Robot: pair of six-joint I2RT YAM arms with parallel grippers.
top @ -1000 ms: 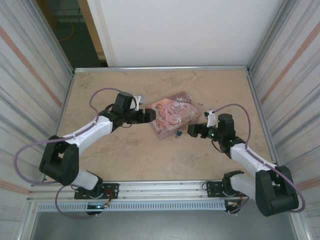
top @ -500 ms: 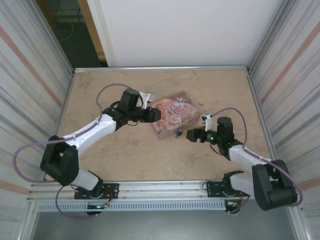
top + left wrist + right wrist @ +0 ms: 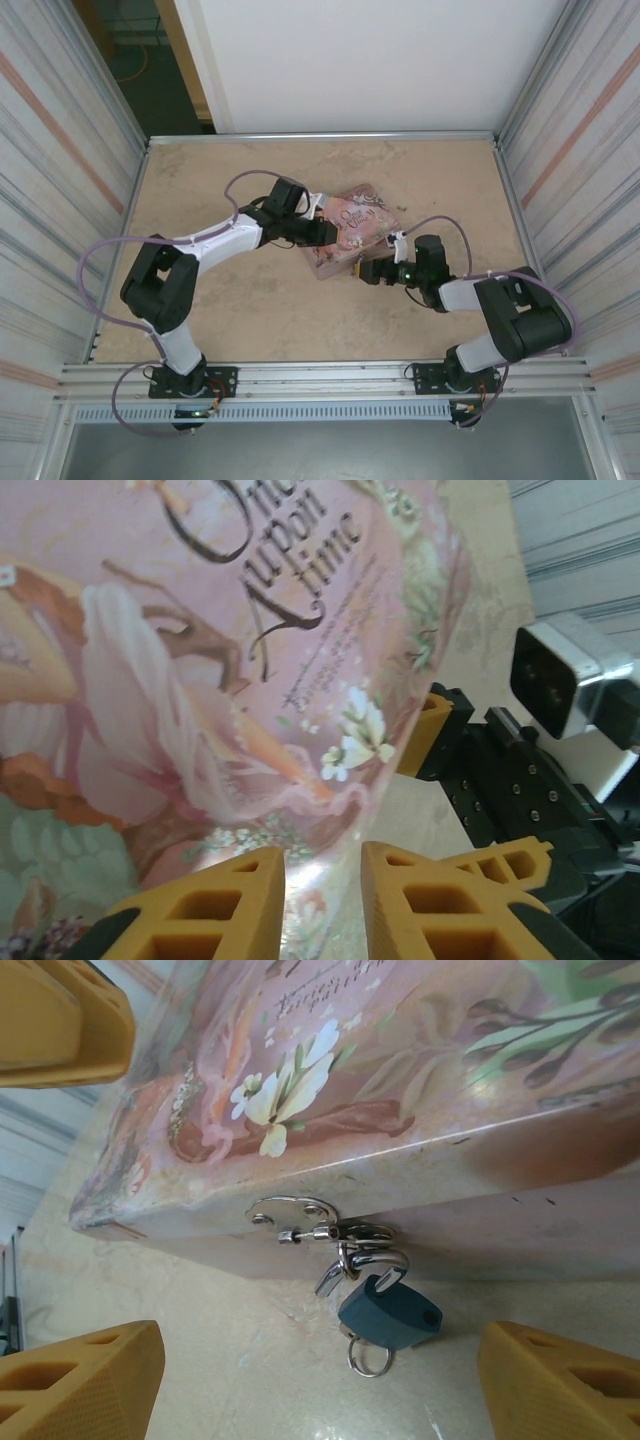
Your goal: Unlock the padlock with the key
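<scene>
A tiny blue padlock (image 3: 390,1312) hangs by its silver shackle (image 3: 375,1260) from the hasp on the front wall of the pink illustrated tin (image 3: 352,228). The tin rests on the table. A small key ring (image 3: 370,1355) sticks out under the padlock, and the key's blade is hidden behind the body. My right gripper (image 3: 320,1390) is open wide, low on the table, with the padlock (image 3: 357,266) just ahead between its fingers. My left gripper (image 3: 322,905) hovers over the tin's lid near its front corner, jaws a narrow gap apart and gripping nothing that I can see.
The tin (image 3: 200,680) lies mid-table on the tan board. Corrugated walls close off both sides and a white panel the back. My right gripper's finger (image 3: 430,735) shows close beside the tin's corner. My two grippers stand very near each other at the tin's front.
My left arm swung right onto the tin's lid and its jaws narrowed. My right gripper slid left and lower toward the padlock.
</scene>
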